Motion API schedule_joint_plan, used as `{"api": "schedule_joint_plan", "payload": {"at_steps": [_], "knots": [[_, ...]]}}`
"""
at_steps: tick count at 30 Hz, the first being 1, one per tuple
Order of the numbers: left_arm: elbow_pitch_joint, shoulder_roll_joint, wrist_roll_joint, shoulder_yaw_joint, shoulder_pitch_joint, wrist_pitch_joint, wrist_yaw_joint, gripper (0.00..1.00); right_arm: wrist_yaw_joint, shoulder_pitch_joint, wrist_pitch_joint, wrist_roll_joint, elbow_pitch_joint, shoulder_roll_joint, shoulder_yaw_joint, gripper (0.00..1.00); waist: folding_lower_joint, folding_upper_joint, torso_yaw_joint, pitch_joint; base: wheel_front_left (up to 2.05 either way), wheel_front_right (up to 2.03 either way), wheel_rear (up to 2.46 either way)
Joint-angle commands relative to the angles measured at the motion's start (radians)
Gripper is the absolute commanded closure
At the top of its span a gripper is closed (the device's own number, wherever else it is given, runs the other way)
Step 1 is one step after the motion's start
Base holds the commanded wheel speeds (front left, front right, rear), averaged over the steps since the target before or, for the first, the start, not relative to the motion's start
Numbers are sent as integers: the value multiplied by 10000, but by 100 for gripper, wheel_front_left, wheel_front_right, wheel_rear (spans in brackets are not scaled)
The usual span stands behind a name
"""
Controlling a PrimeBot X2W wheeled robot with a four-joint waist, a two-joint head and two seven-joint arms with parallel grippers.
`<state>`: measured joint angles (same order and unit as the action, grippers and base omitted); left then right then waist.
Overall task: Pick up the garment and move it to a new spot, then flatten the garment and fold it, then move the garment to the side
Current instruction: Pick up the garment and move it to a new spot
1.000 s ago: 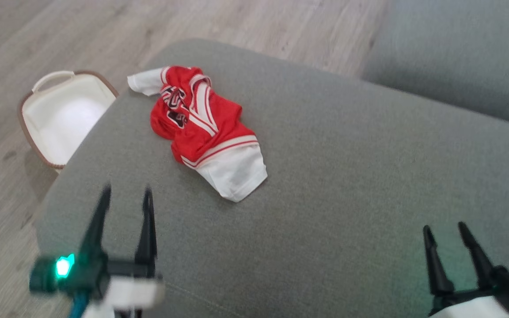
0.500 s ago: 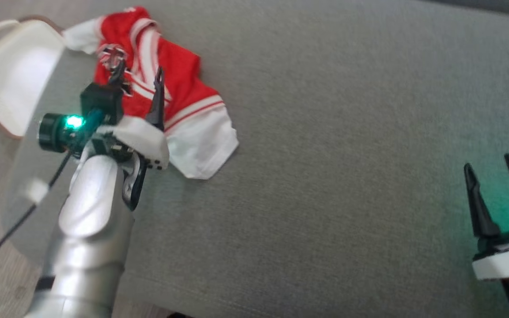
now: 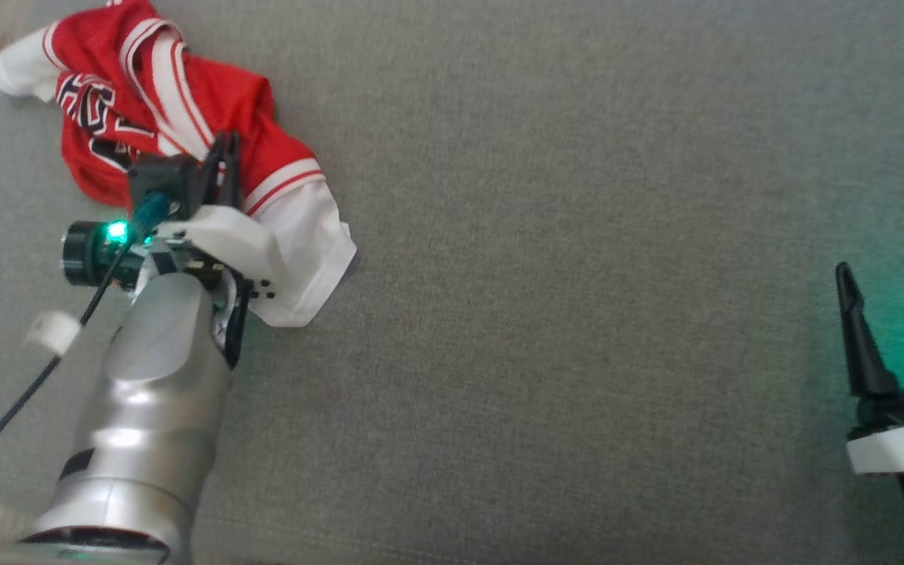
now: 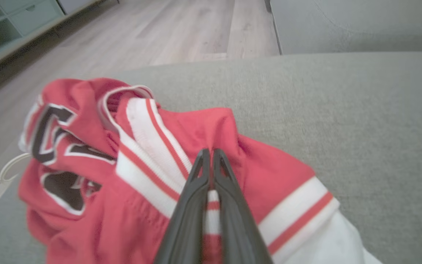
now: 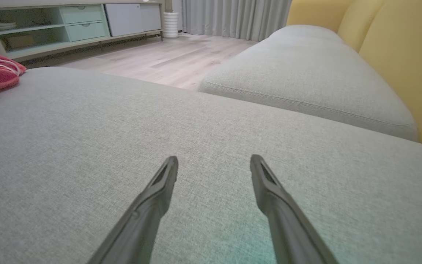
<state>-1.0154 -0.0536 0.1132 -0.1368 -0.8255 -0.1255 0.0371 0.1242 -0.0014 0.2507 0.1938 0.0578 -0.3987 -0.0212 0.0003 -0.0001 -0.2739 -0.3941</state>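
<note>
Left gripper (image 3: 226,149): jaws closed, pinching crumpled red-and-white jersey garment (image 3: 185,102) at ten o'clock.
Right gripper (image 3: 882,260): jaws open, over grey fabric sofa cushion (image 3: 577,275), four o'clock.

garment (image 3: 216,102): red jersey with white sleeves, white-striped trim and dark lettering. Crumpled in a heap, not flat. left pincer (image 3: 226,145) tips pinch a red fold just beside the striped cuff. White sleeve to its right, lettering to its left. Well apart from right pincer (image 3: 895,271).
</note>
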Motion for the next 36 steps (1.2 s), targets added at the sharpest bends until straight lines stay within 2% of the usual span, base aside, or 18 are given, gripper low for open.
{"api": "schedule_joint_plan", "payload": {"at_steps": [1,6,11,15,18,25,29,33,34,35,36], "knots": [[134,-583,-94,197,-244,-611,-106,100,65,-33,111,44,-173,-9,-180,0,-3,1,88,515,0,0,0],[522,-990,-371,-18,-235,-1311,-118,100,65,98,111,-5,109,763,-398,0,-3,1,404,1895,0,0,0],[1764,-1315,-629,-434,-206,-1357,313,100,65,449,111,-82,329,1542,-588,0,-3,1,1029,3220,0,0,0],[2893,-1418,-649,-771,-160,-1358,600,100,65,762,111,-154,343,2017,-702,0,-3,1,1869,3962,0,0,0],[3717,-1286,-410,-1009,-222,-1070,766,100,65,912,111,82,283,2383,-577,0,-3,1,2538,4172,0,0,0],[5238,-1070,-90,-1683,-94,-272,881,100,65,979,111,161,168,2692,-836,0,-3,1,4021,4236,0,0,0],[5131,-909,298,-1902,297,-88,904,100,65,905,111,188,181,2762,-945,0,-3,1,4687,4065,0,0,0],[4401,-652,640,-2266,690,-433,920,100,65,768,111,290,247,2815,-961,0,-3,1,4980,3642,0,0,0],[4086,-564,706,-2395,750,-557,923,57,65,698,111,379,281,2832,-1009,0,-3,1,4976,3500,0,0,0],[3789,-450,821,-2433,777,-754,924,0,65,607,111,518,276,2866,-1043,0,-3,1,4949,3355,0,0,0],[3476,-360,865,-2476,774,-941,923,0,65,515,111,625,306,2882,-1102,0,-3,1,4908,3239,0,0,0]]}}
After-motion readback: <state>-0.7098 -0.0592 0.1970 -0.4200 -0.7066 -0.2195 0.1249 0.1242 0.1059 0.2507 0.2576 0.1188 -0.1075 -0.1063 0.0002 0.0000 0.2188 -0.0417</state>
